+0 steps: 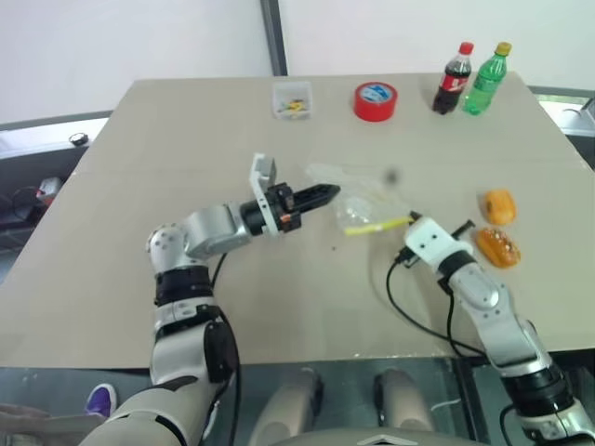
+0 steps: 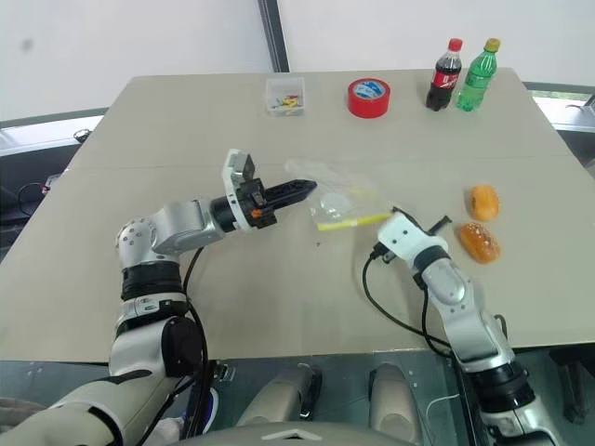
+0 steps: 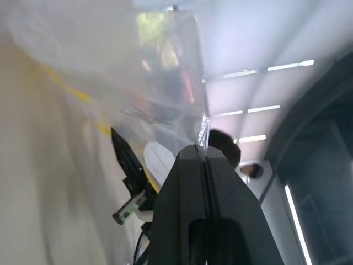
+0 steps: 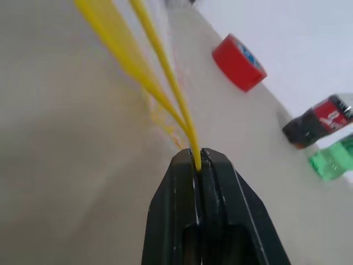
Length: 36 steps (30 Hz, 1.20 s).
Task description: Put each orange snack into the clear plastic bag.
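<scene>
Because the clear plastic bag (image 1: 358, 197) is thin, crinkly film, it should handle as light, limp and slippery, best taken by its stiffer yellow seal strip (image 1: 376, 225) or an edge. In the left eye view it hangs between the two arms just above the middle of the bench (image 1: 139, 279), while the two orange snacks (image 1: 497, 228) lie on the bench beside the right arm, close together; in their glossy wrap they look soft and easily dented, so a gentle pinch across the middle seems wisest. In the left wrist view the left pincer (image 3: 205, 160) is closed, nipping the bag's clear edge between its tips. In the right wrist view the right pincer (image 4: 199, 161) is likewise closed, clamping the end of the yellow seal strip.
</scene>
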### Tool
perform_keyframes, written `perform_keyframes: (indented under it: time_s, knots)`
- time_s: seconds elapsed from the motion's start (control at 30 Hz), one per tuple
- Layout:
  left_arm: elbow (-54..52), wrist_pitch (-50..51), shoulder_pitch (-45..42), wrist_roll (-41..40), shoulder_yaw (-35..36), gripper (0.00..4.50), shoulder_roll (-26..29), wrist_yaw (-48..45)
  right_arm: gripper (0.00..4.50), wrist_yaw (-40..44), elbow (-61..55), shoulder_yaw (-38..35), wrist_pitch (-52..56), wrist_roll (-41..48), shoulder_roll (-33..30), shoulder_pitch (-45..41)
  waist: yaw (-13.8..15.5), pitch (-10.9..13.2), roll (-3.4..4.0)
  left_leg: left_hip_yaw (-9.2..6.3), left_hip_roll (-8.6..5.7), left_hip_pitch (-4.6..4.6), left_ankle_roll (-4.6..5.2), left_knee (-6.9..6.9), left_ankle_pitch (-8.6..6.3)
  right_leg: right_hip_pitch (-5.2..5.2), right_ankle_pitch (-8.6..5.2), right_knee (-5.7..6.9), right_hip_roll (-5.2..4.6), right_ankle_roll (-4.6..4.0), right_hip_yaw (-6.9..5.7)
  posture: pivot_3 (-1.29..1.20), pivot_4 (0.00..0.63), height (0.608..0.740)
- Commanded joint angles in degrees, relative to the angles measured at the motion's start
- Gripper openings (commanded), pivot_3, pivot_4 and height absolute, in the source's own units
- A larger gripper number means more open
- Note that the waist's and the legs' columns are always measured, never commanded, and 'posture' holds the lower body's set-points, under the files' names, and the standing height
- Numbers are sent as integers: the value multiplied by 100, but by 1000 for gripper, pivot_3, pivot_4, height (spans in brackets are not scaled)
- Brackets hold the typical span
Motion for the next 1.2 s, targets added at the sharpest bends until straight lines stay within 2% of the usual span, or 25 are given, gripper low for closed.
perform_keyframes:
  time_s: [0.03,0.13,0.17,0.27,0.3,0.37,0.47,0.53,0.73,1.2]
  knots:
    - [-1219,-470,197,1229,-512,528,532,-631,0,330,156,-213,-153,239,-129,-526,-3,1,-1,4,1,0,0,0,0,0,0,1,1,-1,3,0,150,740]
    - [-2595,-1706,581,3262,-1651,1475,1409,-1848,0,721,700,-191,-19,359,-278,-1196,-17,2,-2,20,9,4,0,-8,0,-4,4,-3,13,-7,18,0,150,740]
    - [-3041,-2452,714,4274,-2234,1787,1829,-2188,0,844,929,-131,6,297,-355,-1433,-22,3,-1,37,17,7,-1,-14,-1,-9,7,-6,20,-13,33,0,150,740]
    - [-3776,-4319,1028,6436,-3230,3155,2562,-2845,0,1137,1459,-11,192,269,-418,-2020,5,3,0,61,28,10,-1,-26,-1,-16,14,-19,29,-22,52,0,150,740]
    - [-3971,-4712,1137,6923,-3419,3470,2733,-2970,0,1188,1605,1,311,281,-381,-2205,9,3,0,67,31,11,-1,-36,-1,-16,17,-29,31,-27,52,0,150,740]
    - [-4347,-5190,1317,7557,-3637,3470,2964,-3232,0,1326,1786,69,519,274,-327,-2485,13,3,0,68,38,10,-1,-46,-1,-19,19,-41,34,-30,53,0,150,740]
    - [-4579,-5604,1461,8028,-3698,3470,2966,-3499,0,1414,1919,177,755,194,-248,-2715,11,3,0,67,41,-1,1,-55,-1,-27,20,-59,34,-29,53,0,150,740]
    - [-4705,-5289,1494,7841,-3621,3470,2731,-3535,0,1392,1970,261,1004,124,-114,-2845,11,3,0,65,41,-10,1,-57,-1,-36,21,-62,34,-28,52,0,150,740]
    - [-4835,-4610,1401,7991,-3787,3470,2414,-3719,0,1385,1983,420,1419,38,157,-3033,-8,3,0,64,41,-10,1,-56,-1,-36,24,-60,37,-24,51,0,150,740]
    - [-4070,-4879,1047,9267,-4197,3470,1992,-4084,0,1457,1559,556,1904,-15,393,-3094,-17,3,0,62,41,-10,1,-47,-1,-37,27,-52,40,-21,50,0,150,740]
